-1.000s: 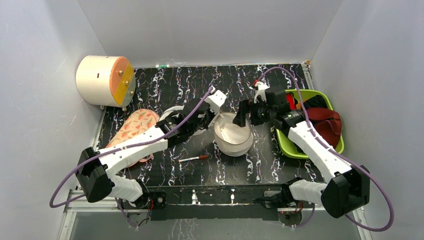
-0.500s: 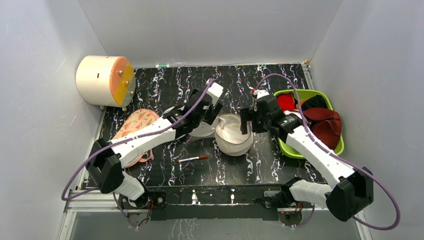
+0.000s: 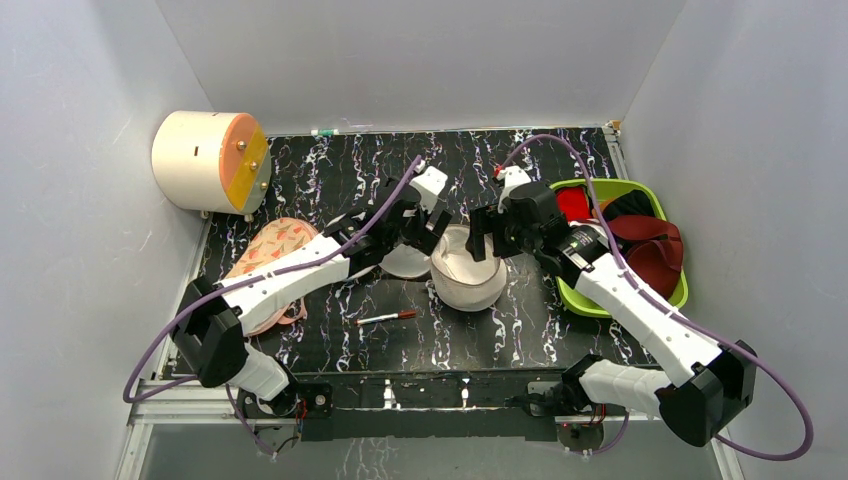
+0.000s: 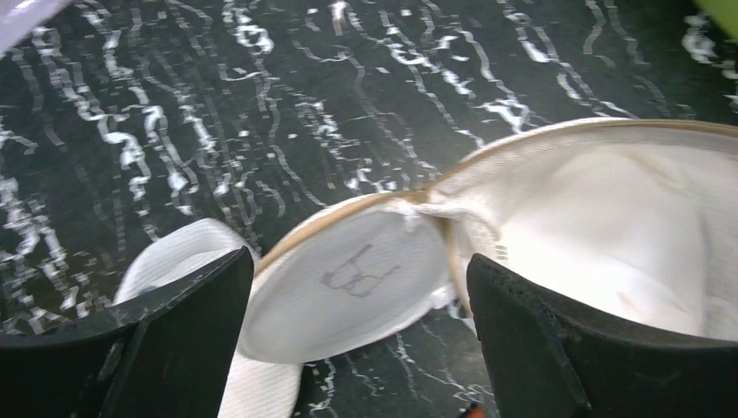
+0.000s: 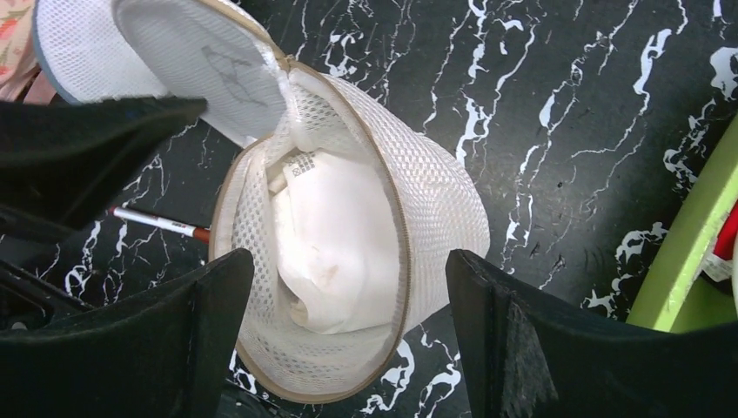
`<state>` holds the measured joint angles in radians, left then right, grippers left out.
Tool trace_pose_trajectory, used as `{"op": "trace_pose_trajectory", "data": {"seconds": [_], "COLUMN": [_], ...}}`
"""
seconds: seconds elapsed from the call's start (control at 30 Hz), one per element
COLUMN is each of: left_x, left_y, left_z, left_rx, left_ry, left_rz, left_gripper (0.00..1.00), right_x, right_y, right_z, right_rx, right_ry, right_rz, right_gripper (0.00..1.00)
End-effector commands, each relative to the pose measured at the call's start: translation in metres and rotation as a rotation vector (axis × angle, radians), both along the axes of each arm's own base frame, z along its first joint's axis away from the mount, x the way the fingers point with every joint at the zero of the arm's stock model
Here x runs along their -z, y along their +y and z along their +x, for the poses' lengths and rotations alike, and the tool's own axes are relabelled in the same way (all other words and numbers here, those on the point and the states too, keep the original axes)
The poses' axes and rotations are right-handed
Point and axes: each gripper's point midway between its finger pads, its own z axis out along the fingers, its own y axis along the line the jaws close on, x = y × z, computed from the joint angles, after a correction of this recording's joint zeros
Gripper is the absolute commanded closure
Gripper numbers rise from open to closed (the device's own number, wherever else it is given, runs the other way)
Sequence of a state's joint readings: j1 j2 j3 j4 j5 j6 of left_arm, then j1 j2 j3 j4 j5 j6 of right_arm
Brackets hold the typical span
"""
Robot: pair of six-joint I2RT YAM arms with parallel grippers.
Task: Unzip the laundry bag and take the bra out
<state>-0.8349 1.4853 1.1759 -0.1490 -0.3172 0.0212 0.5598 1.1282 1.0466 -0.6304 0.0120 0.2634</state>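
Laundry bag (image 5: 439, 205) open, bra (image 5: 335, 231) inside, glasses-like lid mark (image 5: 228, 63), left end effector (image 4: 358, 292) apart, right end effector (image 5: 350, 266) apart

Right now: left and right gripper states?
Left gripper: open, jaws wide, holding nothing, above the laundry bag lid.
Right gripper: open, jaws wide, holding nothing, above the open bag.

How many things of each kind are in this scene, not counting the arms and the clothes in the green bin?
Mesh bags: 2, the laundry bag and the grey-rimmed pouch
Bras: 1, the white bra
Peach-pink printed bag: 1
Pen: 1
Green bin: 1
Cream drum: 1
Total: 7
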Motion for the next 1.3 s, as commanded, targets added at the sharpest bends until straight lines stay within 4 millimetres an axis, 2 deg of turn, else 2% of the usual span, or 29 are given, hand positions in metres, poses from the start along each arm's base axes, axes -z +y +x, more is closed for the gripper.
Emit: {"op": "trace_pose_trajectory", "data": {"seconds": [0.0,0.07,0.13,0.23,0.37,0.43,0.47,0.57,0.63,0.7,0.87,0.93,1.07,1.17,1.27], "left_x": [-0.003,0.005,0.012,0.013,0.006,0.003,0.002,0.001,0.002,0.009,0.022,0.025,0.029,0.023,0.023], "left_y": [-0.032,-0.038,-0.038,-0.036,-0.036,-0.037,-0.037,-0.042,-0.046,-0.051,-0.058,-0.061,-0.071,-0.080,-0.084], "left_z": [-0.023,-0.025,-0.024,-0.023,-0.025,-0.027,-0.028,-0.033,-0.037,-0.039,-0.043,-0.046,-0.057,-0.069,-0.073], "left_rx": [0.140,0.156,0.149,0.133,0.146,0.161,0.168,0.203,0.224,0.242,0.266,0.289,0.368,0.443,0.467], "left_ry": [0.098,0.146,0.175,0.176,0.154,0.149,0.147,0.154,0.169,0.199,0.264,0.279,0.326,0.351,0.362], "left_rz": [-0.134,-0.124,-0.097,-0.083,-0.111,-0.123,-0.129,-0.152,-0.167,-0.166,-0.148,-0.148,-0.162,-0.205,-0.224], "left_gripper": [0.04,0.02,0.02,0.02,0.02,0.02,0.02,0.02,0.02,0.02,0.02,0.02,0.02,0.02,0.05], "right_x": [-0.026,-0.018,-0.009,0.004,0.031,0.038,0.040,0.027,0.020,0.015,0.024,0.029,0.028,0.014,-0.004], "right_y": [0.013,0.005,-0.013,-0.035,-0.039,-0.039,-0.040,-0.048,-0.055,-0.064,-0.092,-0.093,-0.078,-0.073,-0.074], "right_z": [0.010,0.013,0.018,0.018,0.005,0.000,0.000,0.010,0.021,0.035,0.062,0.063,0.053,0.043,0.037], "right_rx": [-0.021,0.025,0.127,0.239,0.334,0.352,0.360,0.410,0.441,0.467,0.515,0.485,0.358,0.317,0.296], "right_ry": [-0.085,-0.075,-0.063,-0.040,0.048,0.029,0.003,-0.093,-0.131,-0.153,-0.133,-0.113,-0.102,-0.126,-0.155], "right_rz": [0.059,0.029,-0.034,-0.101,-0.048,0.012,0.040,0.101,0.086,0.037,-0.065,-0.052,-0.009,0.024,0.034], "right_gripper": [0.20,0.19,0.18,0.17,0.15,0.15,0.18,0.26,0.33,0.35,0.39,0.36,0.28,0.21,0.15]}}
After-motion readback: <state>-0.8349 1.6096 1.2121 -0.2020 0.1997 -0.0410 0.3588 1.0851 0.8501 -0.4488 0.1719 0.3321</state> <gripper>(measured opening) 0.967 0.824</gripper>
